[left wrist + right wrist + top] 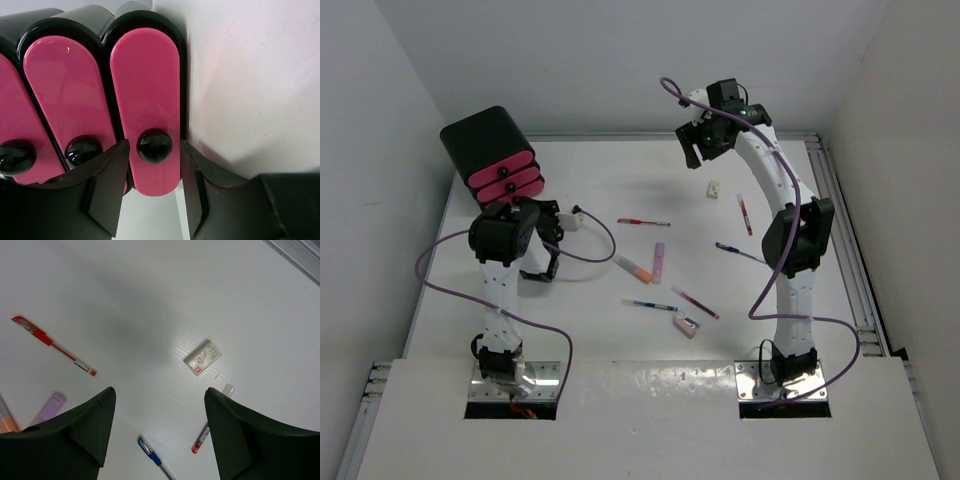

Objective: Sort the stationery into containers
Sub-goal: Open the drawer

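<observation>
Left wrist view shows the step in hand. The left tool is partly open, with a finger on each side of the black knob of a pink drawer. A gap shows on both sides, so it grips nothing yet. This is the end drawer of the 3 in view, probably the lowest. No drawer looks pulled out, so I judge the job to be at its start: a container has to be opened before anything is sorted. The next move calls for closing squarely on the knob and then pulling straight along the drawer's run. The knob is small, round and glossy, so a skewed pinch could slip off.

Top external view gives what that wrist cannot. The black cabinet sits at the far left corner of the surface. The stationery lies loose across the middle, well apart from the cabinet. It includes an orange-and-white marker just beside a lilac marker, and a pinkish block nearer the near edge. The right tool hangs high near the far edge.

Right wrist view adds that its fingers are spread wide with nothing between them. Below it lie a white eraser block and a red pen.
</observation>
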Action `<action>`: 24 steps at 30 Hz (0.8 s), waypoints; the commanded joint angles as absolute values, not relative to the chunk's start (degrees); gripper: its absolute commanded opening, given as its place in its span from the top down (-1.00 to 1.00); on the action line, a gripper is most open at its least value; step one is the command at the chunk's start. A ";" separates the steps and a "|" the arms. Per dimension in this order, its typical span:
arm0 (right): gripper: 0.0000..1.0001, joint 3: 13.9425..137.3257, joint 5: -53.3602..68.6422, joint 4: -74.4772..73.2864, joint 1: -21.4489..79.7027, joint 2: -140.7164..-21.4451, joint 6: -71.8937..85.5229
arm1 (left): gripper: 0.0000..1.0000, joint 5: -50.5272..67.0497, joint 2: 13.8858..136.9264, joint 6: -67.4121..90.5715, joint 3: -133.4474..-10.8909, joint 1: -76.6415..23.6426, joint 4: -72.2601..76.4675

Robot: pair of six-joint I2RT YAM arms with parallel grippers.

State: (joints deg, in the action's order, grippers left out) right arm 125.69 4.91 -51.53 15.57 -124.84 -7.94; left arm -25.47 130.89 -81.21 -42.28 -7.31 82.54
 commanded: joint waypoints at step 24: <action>-0.43 126.04 4.75 -49.83 16.26 -126.30 -7.29 | 0.03 -25.14 136.67 -80.86 -44.65 -3.96 108.72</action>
State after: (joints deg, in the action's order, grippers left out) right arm 125.69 4.91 -51.24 15.90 -126.61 -7.68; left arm -25.93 133.36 -82.04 -44.95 -5.13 84.36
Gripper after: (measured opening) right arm 0.712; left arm 0.486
